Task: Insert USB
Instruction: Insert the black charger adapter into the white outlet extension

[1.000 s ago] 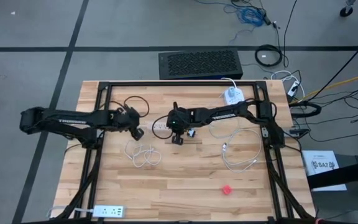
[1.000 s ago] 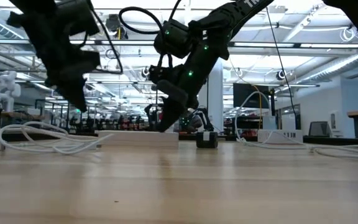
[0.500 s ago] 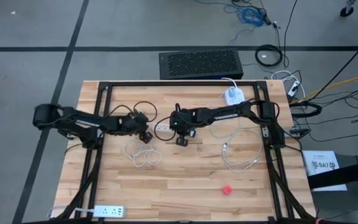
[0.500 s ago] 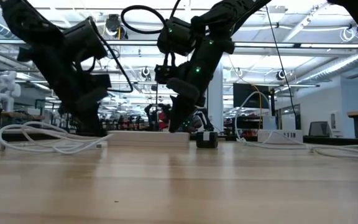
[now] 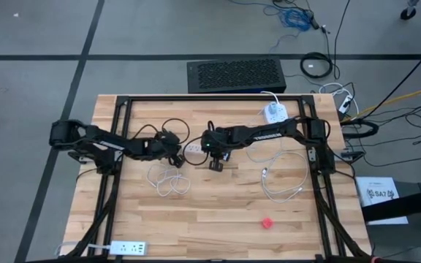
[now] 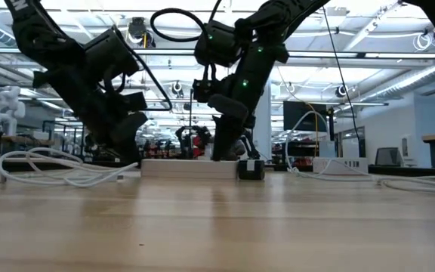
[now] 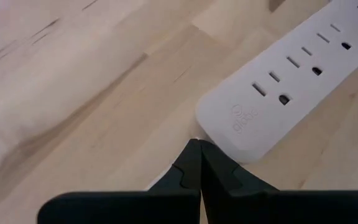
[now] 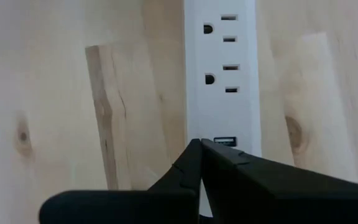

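Both grippers, left (image 7: 199,163) and right (image 8: 201,158), sit with fingers pressed together on nothing at opposite ends of the white power strip (image 8: 224,93), its USB port (image 8: 225,142) just ahead of the right fingertips (empty), so insertion seems entirely undone.

red cube (image 5: 267,221) sits near the front edge; second power strip (image 5: 130,248) lies at the front-left corner.
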Controlling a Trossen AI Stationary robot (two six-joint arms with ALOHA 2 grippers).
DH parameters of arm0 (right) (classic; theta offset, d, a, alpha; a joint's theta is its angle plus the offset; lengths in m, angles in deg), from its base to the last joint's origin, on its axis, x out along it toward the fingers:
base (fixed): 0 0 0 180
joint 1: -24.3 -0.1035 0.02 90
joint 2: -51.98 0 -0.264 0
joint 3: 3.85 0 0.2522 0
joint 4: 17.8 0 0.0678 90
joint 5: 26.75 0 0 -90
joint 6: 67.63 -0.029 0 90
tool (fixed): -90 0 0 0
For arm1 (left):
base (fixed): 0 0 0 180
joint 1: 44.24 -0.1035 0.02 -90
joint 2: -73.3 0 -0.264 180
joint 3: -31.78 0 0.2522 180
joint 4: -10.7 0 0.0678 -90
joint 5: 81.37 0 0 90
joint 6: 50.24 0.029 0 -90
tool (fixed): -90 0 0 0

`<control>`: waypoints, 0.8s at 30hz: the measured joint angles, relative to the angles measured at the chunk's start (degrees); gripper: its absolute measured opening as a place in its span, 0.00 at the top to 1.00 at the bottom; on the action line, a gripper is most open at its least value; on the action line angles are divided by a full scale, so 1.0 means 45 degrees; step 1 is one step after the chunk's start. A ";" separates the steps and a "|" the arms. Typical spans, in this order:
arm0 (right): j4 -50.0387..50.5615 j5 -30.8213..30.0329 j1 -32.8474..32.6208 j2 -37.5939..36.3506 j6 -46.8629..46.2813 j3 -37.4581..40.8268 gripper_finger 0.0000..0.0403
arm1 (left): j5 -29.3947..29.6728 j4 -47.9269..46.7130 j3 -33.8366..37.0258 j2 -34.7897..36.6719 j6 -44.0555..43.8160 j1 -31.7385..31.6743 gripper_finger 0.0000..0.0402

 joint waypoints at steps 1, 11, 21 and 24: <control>0.0040 -0.0056 0.0003 -0.0060 0.0000 0.0004 1.00 | 0.0023 0.0069 0.0000 -0.0043 0.0000 0.0005 1.00; 0.1397 -0.0286 0.0000 -0.1269 -0.0290 0.0018 0.98 | 0.0030 0.1295 -0.0010 -0.0517 0.0561 0.0000 1.00; 0.4268 0.0952 0.0033 -0.1988 -0.2246 0.0003 0.72 | 0.0025 0.1474 -0.0005 -0.0519 0.0749 -0.0010 1.00; 0.3813 0.1102 0.0024 -0.1650 -0.2341 -0.0001 0.62 | 0.0027 0.1536 -0.0005 -0.0519 0.0923 -0.0010 1.00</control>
